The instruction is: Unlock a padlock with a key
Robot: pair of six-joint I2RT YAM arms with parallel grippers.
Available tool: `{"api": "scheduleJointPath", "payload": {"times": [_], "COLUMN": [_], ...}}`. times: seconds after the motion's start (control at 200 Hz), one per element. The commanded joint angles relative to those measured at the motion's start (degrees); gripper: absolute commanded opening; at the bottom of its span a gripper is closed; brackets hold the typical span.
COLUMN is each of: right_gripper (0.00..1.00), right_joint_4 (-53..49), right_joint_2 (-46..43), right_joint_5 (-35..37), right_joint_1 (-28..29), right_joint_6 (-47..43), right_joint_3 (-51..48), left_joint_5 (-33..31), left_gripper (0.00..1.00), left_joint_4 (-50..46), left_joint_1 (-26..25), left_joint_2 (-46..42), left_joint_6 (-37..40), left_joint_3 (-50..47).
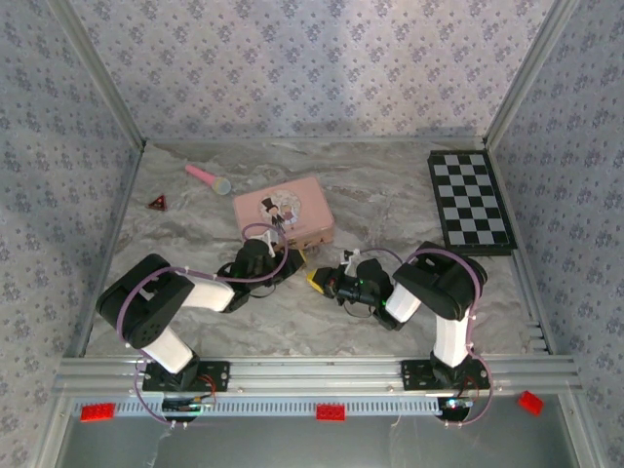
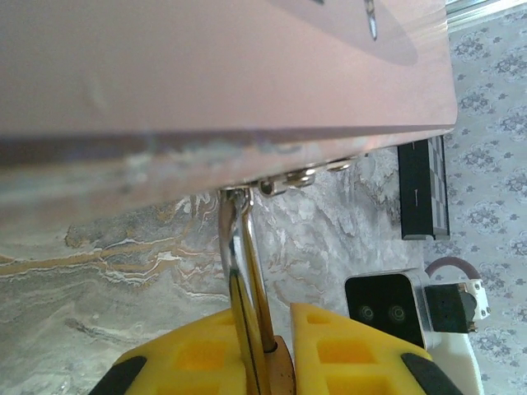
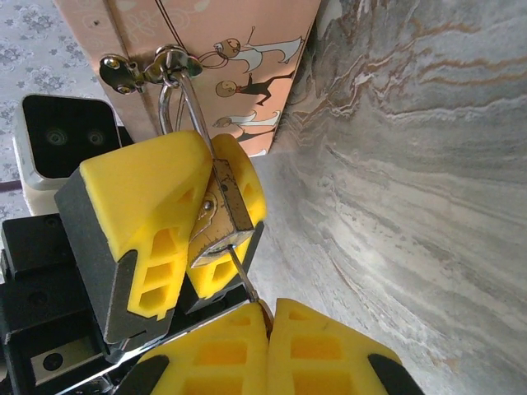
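Note:
The small brass padlock (image 3: pixel 216 216) hangs by its silvery shackle (image 3: pixel 177 103) from the hasp of the pink tin (image 1: pixel 284 211). My left gripper (image 2: pixel 280 362) is shut on the padlock body (image 2: pixel 282 370), its yellow fingers (image 3: pixel 140 206) on both sides of the lock. The shackle (image 2: pixel 241 271) runs up to the tin's hasp (image 2: pixel 284 181). My right gripper (image 3: pixel 270 317) is shut on the thin grey key (image 3: pixel 244 276), whose tip meets the bottom face of the padlock. In the top view both grippers meet just in front of the tin, left gripper (image 1: pixel 292 259), right gripper (image 1: pixel 317 279).
A folded chequered board (image 1: pixel 471 200) lies at the back right. A pink and blue toy microphone (image 1: pixel 208 177) and a small red triangle piece (image 1: pixel 156 203) lie at the back left. Patterned walls enclose the marbled table (image 1: pixel 390 205).

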Motion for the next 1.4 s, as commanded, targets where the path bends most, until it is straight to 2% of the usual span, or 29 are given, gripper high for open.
{"api": "scheduleJointPath", "payload": {"times": [0.0, 1.399], "right_gripper": [0.0, 0.0], "right_joint_4": [1.2, 1.2], "right_joint_2": [-1.2, -1.1], "right_joint_5": [0.9, 1.7], "right_joint_1": [-0.5, -0.9], "right_joint_6": [0.5, 2.9], "right_joint_3": [1.1, 0.8], "left_joint_5": [3.4, 4.2], "left_gripper": [0.1, 0.1], "left_joint_4": [8.5, 11.0], "left_joint_1": [0.4, 0.4], "left_joint_2": [0.5, 3.3], "left_joint_6": [-3.4, -5.3], "left_joint_3": [0.7, 1.8]}}
